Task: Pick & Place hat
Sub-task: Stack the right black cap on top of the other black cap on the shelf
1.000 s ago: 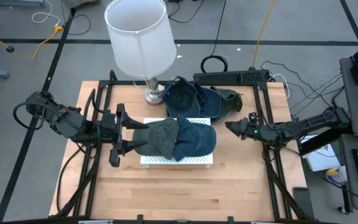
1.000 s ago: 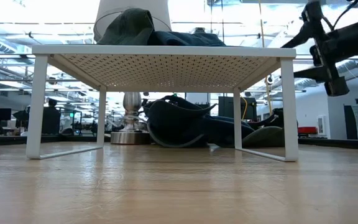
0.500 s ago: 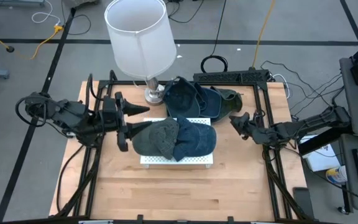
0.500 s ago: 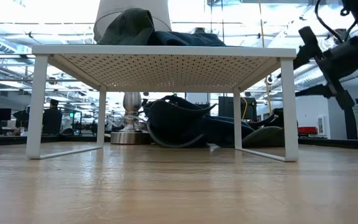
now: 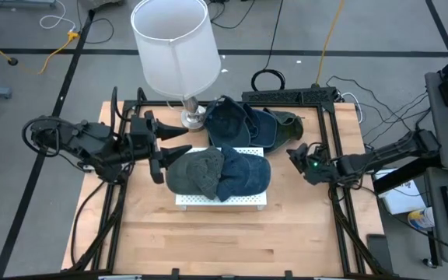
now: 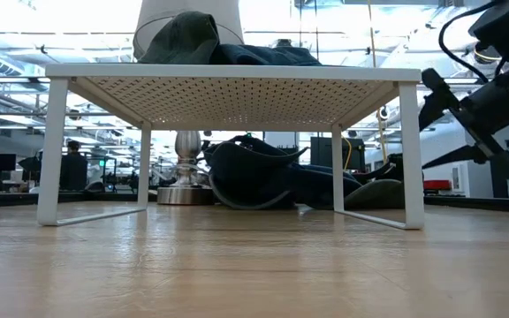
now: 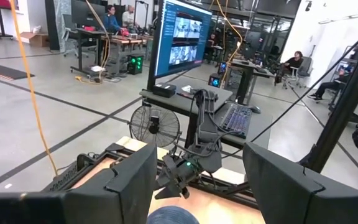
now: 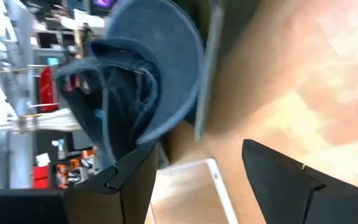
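Wooden bench (image 5: pixel 232 241) from above: left tool (image 5: pixel 164 153) spread wide, empty, just left of the grey hat (image 5: pixel 198 170) on the white rack (image 5: pixel 222 199). Low view adds hats (image 6: pixel 263 183) piled behind that rack. Right tool (image 5: pixel 295 156) also spread open, empty, hovering right of the rack.

The left gripper (image 5: pixel 173 152) has swung toward the worktop's lamp edge; the right gripper (image 5: pixel 292 153) has come down toward the table.
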Robot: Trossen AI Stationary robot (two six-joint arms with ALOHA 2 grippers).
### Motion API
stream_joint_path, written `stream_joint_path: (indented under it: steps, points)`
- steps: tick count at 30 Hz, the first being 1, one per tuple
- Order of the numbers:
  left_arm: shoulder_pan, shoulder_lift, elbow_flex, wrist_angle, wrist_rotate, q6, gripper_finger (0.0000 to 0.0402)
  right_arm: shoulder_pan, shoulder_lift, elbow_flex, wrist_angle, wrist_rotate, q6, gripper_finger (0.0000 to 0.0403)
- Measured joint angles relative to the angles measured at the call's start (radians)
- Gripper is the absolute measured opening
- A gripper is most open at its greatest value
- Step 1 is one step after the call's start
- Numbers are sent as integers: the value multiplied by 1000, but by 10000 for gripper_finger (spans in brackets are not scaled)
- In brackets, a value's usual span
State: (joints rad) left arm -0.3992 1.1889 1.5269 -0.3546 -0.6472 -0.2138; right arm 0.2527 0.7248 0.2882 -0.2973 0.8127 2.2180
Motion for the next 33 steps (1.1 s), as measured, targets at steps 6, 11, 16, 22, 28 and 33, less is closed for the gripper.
stream_joint_path:
  steps: [6,11,16,22,28,33]
  points:
    - [0,0,0,0,1,0,244,-79,68,0,0,-86,8,228]
    - [0,0,0,-1,1,25,244,-188,116,0,101,-165,-108,228]
    - [15,0,0,-1,2,29,244,-321,158,0,211,-251,-234,228]
    - [39,0,0,-1,2,44,244,-468,225,0,348,-365,-354,209]
    - [59,0,0,-10,8,55,244,-570,320,0,457,-478,-424,182]
    - [71,0,0,-11,43,54,243,-609,394,0,562,-504,-448,162]
